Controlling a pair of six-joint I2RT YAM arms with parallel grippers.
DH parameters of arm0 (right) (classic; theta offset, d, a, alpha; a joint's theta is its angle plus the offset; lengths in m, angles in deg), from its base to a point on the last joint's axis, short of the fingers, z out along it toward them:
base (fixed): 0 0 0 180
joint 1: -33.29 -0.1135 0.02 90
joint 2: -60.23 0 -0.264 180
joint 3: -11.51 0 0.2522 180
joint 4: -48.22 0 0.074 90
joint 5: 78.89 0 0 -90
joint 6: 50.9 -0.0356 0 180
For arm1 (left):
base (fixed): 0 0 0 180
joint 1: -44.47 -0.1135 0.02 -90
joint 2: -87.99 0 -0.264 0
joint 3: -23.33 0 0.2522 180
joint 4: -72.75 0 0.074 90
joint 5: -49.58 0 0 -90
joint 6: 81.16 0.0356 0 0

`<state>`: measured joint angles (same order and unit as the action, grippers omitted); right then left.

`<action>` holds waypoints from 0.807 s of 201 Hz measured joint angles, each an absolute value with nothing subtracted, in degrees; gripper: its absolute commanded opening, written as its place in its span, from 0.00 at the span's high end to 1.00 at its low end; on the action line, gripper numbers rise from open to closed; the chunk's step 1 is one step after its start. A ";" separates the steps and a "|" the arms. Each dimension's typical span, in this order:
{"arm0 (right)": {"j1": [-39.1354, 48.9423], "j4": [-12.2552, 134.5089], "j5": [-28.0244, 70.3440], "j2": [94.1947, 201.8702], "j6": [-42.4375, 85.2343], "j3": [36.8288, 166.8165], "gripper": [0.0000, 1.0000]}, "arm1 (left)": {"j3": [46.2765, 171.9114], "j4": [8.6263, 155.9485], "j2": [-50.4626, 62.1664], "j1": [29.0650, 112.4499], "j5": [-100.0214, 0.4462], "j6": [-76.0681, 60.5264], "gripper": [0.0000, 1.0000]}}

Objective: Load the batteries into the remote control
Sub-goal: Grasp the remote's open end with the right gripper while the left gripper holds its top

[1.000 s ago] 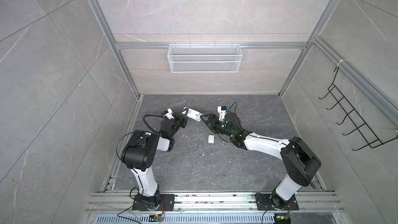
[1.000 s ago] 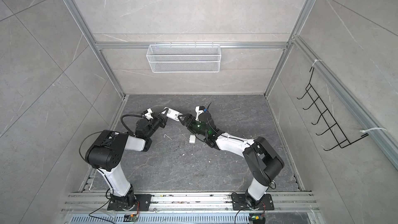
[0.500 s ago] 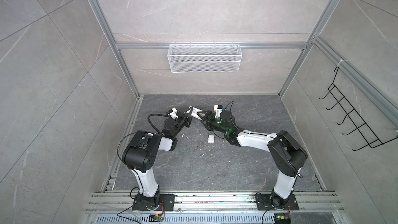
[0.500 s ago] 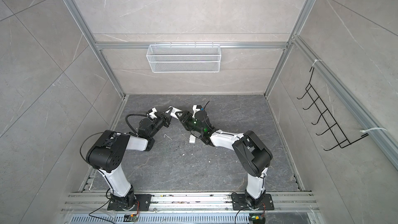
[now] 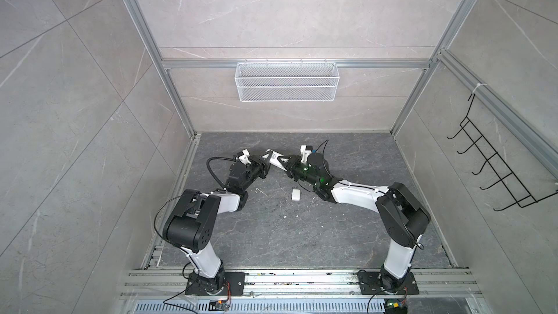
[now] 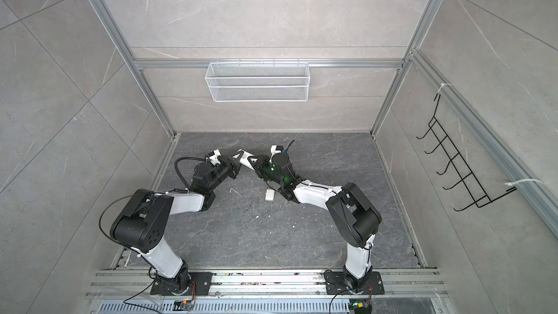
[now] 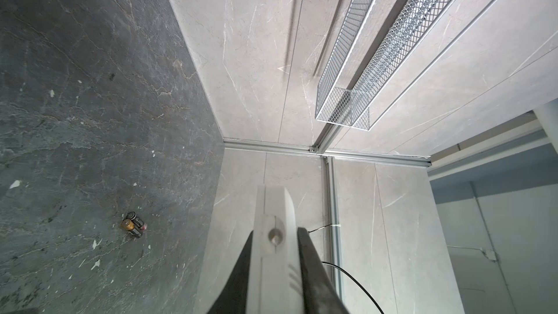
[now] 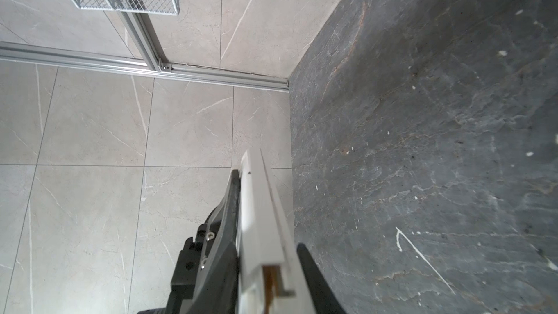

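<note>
- The remote control [image 5: 275,160], stiff and probably light, was held above the counter [image 5: 302,237] at 12 o'clock; the left fingers [image 7: 306,252] and right fingers [image 8: 311,270] were closed on its ends.
- The batteries [image 7: 134,224] lay on the counter; they would likely roll, so best pinched mid-body.

The floor [image 5: 271,237] is looking like dark slate, matt and rough, flecked with pale chips. The walls [image 5: 75,116] are showing smooth, pale veined tile with a faint sheen. The frame [image 5: 196,64] is gleaming as brushed aluminium. The basket [image 5: 287,89] is showing white wire mesh, the rack [image 5: 495,154] thin black wire. The remote [image 7: 271,267] is looking like smooth matt white plastic; the batteries [image 7: 134,225] are showing shiny metal ends.
</note>
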<state>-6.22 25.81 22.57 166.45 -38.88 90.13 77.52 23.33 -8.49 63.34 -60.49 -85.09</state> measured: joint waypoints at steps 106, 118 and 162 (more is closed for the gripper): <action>-5.08 24.77 24.28 165.35 -41.30 87.62 0.93 | 79.29 22.65 -10.29 61.24 -66.74 -85.93 0.41; -4.73 24.07 24.80 165.35 -42.48 87.29 0.93 | 80.21 22.17 -11.20 60.98 -68.19 -85.90 0.43; -3.97 26.27 26.24 164.67 -43.23 87.79 0.92 | 81.30 21.06 -12.89 60.83 -70.17 -85.90 0.51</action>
